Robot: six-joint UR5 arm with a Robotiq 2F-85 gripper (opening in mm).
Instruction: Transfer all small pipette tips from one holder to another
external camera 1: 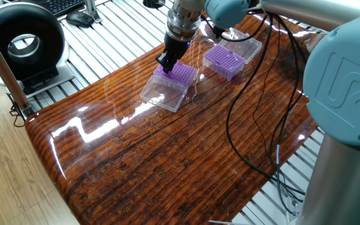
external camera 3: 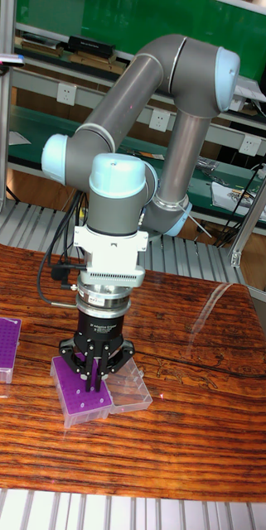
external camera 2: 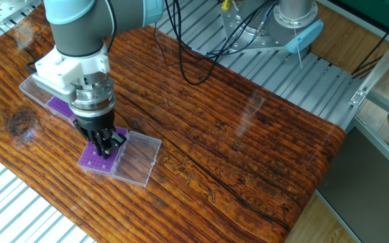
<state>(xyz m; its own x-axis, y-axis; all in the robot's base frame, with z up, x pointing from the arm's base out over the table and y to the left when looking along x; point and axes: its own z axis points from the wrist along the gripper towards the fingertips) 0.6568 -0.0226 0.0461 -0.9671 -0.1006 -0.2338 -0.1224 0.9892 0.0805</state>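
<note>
Two purple holders stand on the wooden table, each with a clear lid folded open. My gripper [external camera 3: 94,383] points straight down onto the near holder [external camera 3: 81,399], its fingertips close together at the holder's top face [external camera 1: 180,76]. I cannot make out anything between the fingers. In the other fixed view the gripper [external camera 2: 107,150] covers part of that holder [external camera 2: 94,160]. The second holder [external camera 1: 225,61] shows a grid of small holes; it sits behind the arm [external camera 2: 61,106] and at the far left [external camera 3: 0,338].
Clear lids lie beside the holders [external camera 2: 138,159] [external camera 1: 246,46]. Black cables [external camera 1: 242,119] trail across the table. A black ring-shaped device [external camera 1: 21,44] stands off the table's left end. Metal slatted frames border the wood [external camera 2: 19,209].
</note>
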